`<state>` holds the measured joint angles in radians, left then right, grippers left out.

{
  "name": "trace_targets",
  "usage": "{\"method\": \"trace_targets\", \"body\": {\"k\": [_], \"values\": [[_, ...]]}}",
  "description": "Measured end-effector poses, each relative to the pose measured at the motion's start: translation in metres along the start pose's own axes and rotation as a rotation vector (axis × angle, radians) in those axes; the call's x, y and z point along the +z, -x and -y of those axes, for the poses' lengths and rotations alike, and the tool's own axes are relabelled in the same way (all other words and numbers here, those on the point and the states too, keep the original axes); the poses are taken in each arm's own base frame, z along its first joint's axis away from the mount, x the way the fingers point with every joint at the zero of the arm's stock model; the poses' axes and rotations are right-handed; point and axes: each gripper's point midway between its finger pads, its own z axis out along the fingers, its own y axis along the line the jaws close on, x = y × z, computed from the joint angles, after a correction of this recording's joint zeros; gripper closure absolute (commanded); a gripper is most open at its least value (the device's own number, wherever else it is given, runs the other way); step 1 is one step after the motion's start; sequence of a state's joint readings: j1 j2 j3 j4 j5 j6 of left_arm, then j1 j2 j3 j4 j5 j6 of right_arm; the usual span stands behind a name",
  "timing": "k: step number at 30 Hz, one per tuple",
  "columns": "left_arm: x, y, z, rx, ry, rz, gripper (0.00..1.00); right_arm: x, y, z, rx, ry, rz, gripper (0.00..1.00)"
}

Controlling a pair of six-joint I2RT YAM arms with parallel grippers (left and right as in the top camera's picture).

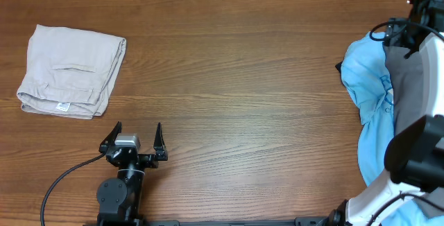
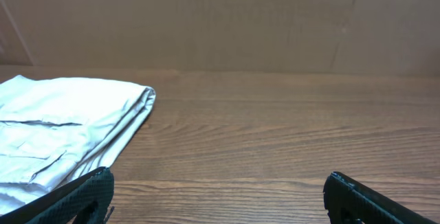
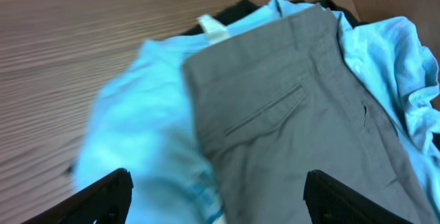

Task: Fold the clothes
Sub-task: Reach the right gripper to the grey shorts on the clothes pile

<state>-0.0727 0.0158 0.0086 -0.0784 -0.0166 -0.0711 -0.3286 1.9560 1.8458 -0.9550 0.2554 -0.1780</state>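
"Where are the grey shorts (image 3: 295, 114)?"

"Over at the right end of the bench (image 1: 243, 80), spread on top of a crumpled light blue garment (image 1: 371, 80), slit pocket facing up."

"Has the right gripper (image 3: 216, 186) got them?"

"No. It hangs just above them with its fingers spread wide and nothing between them. Whether it touches the cloth, I can't tell."

"And the left gripper (image 1: 137, 127)?"

"Down by the near edge, over bare wood, fingers wide apart and empty. It points past the folded beige garment (image 1: 69, 70) at the far left, which has a small white tag (image 1: 63, 107) showing, but sits well apart from it."
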Motion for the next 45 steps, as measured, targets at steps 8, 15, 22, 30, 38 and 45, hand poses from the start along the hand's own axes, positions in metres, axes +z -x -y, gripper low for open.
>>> {"method": "trace_targets", "body": {"k": [8, 15, 22, 30, 38, 45], "values": [[0.000, 0.000, 0.000, 0.000, 0.000, 0.000, 0.00, 0.059, -0.009, 0.020, -0.060, -0.019, -0.044, 0.16], [0.000, 0.000, 0.000, 0.000, 0.000, 0.001, 0.00, 0.098, -0.005, 0.001, -0.078, 0.051, -0.015, 0.17], [0.000, 0.000, 0.000, 0.000, 0.000, 0.001, 0.00, 0.105, 0.001, -0.007, -0.076, 0.085, 0.016, 0.21], [0.000, 0.000, 0.000, 0.000, 0.000, 0.001, 0.00, 0.151, -0.026, -0.018, -0.082, 0.110, -0.065, 0.23], [0.000, 0.000, 0.000, 0.000, 0.000, 0.001, 0.00, 0.173, -0.045, -0.023, -0.086, 0.114, -0.119, 0.34], [0.000, 0.000, 0.000, 0.000, 0.000, 0.001, 0.00, 0.173, -0.043, -0.017, -0.082, 0.089, -0.117, 0.71]]}}
